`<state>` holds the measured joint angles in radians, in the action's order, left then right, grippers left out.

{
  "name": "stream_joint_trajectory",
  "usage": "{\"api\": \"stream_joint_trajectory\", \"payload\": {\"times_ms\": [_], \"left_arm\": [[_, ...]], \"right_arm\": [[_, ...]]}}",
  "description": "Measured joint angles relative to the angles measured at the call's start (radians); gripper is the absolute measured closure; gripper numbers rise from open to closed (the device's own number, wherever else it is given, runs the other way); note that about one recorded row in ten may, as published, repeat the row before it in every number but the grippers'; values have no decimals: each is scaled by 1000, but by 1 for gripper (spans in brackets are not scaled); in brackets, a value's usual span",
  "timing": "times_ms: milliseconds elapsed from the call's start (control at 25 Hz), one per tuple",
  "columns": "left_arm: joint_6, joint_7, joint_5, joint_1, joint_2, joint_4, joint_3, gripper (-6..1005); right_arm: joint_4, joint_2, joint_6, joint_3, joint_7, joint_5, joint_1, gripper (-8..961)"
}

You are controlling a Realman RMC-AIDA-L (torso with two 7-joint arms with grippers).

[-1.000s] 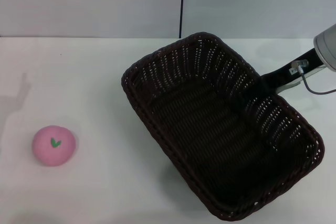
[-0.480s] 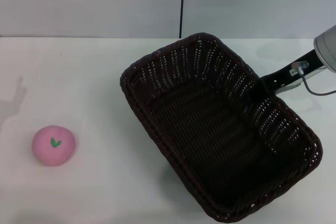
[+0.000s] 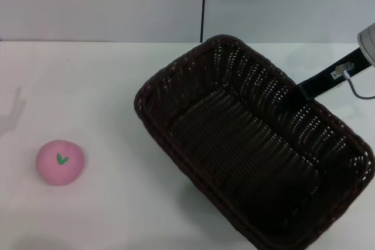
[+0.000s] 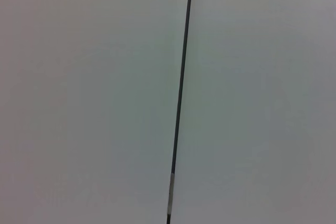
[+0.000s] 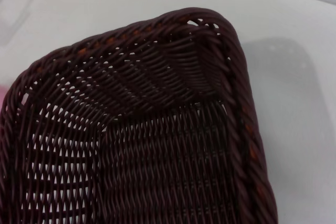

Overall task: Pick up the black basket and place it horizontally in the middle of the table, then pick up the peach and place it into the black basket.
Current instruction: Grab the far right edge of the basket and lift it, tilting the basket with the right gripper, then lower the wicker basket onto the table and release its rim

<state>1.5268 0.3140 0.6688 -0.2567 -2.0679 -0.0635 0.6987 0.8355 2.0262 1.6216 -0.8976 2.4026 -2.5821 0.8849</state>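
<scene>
Black basket (image 3: 252,150) sitting diagonally across the right half of the table (image 3: 117,86), right end appearing raised. Right tool (image 3: 299,93) reaching in from the far right, meeting the basket's far long rim (clenched). Peach (image 3: 60,161) lying well apart, near the left edge. Left tool not appearing in any view.
</scene>
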Motion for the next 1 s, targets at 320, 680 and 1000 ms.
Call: {"api": "stream_joint_trajectory", "payload": {"times_ms": [320,680,1000], "left_arm": [[37,3,0,32,2,0,6,144],[91,24,0,73,2,-2,22,144],[137,29,0,100,2,-2,44,145]], "right_arm": [[4,-34,25,0,-203,-1,63,815],[4,-21,-125,-196,-430,-23,133,816],[3,42,-234,-307,-577,-78,180,815]]}}
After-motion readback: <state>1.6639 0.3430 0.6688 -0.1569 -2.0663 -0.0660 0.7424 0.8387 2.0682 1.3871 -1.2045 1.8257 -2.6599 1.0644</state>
